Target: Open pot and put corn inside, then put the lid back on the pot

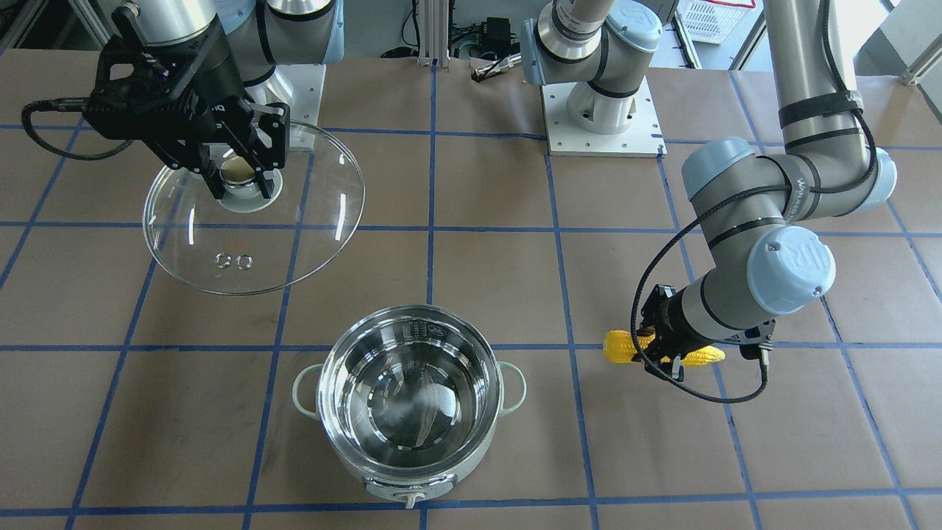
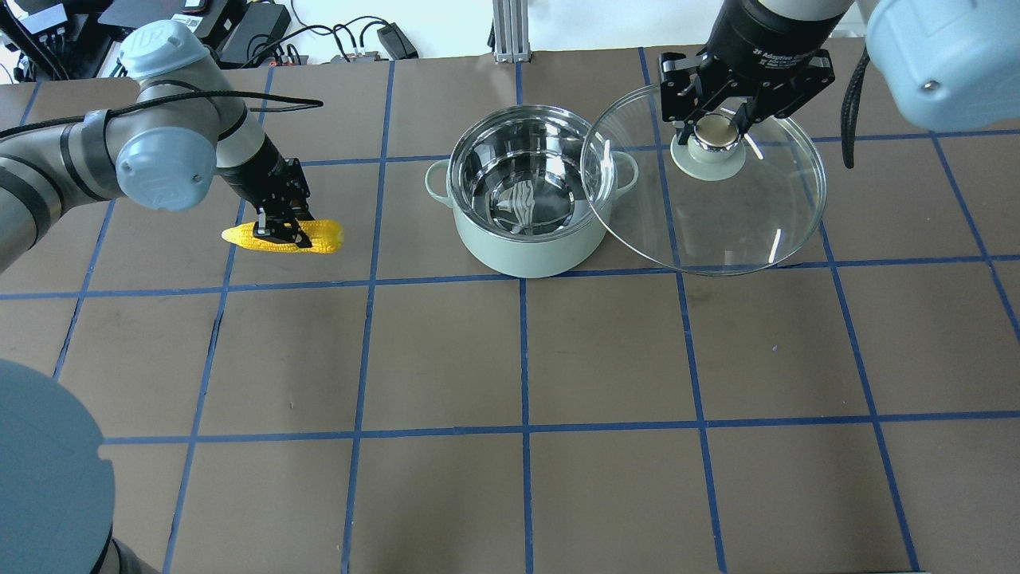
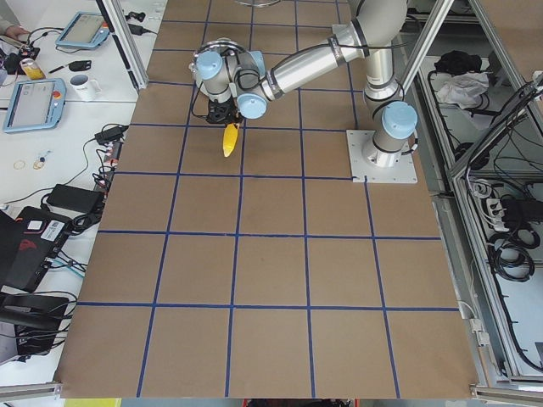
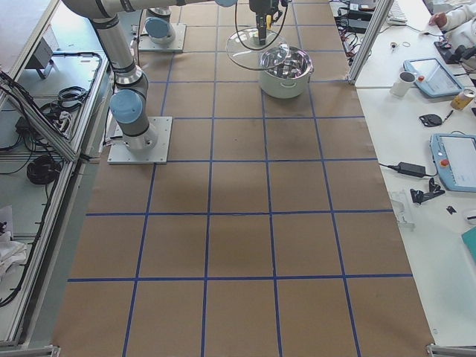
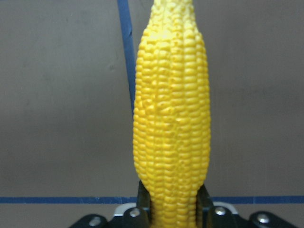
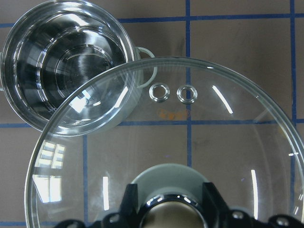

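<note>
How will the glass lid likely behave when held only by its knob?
Probably fragile: the lid is clear glass. It may tilt, since the right gripper pinches only the small central knob of a wide dome. The shiny knob may be slippery.

One round pot (image 1: 408, 412), pale mint-green outside and shiny steel inside, is counted, with two small loop handles (image 1: 297, 394). One round clear glass dome lid (image 1: 309, 213) is seen, carrying one beige-silver knob (image 1: 237, 171) and two small metal vent rings (image 1: 245, 261). One bright yellow tapered corn cob (image 1: 622, 346) is counted. Two grey robot arms with pale blue joint caps are shown, the left arm (image 1: 743, 199) and the right arm (image 1: 294, 29), each fitted with one black two-finger gripper: the left gripper (image 2: 280, 233) and the right gripper (image 1: 241, 193). One brown table (image 1: 478, 294) lined with blue tape is shown.
</note>
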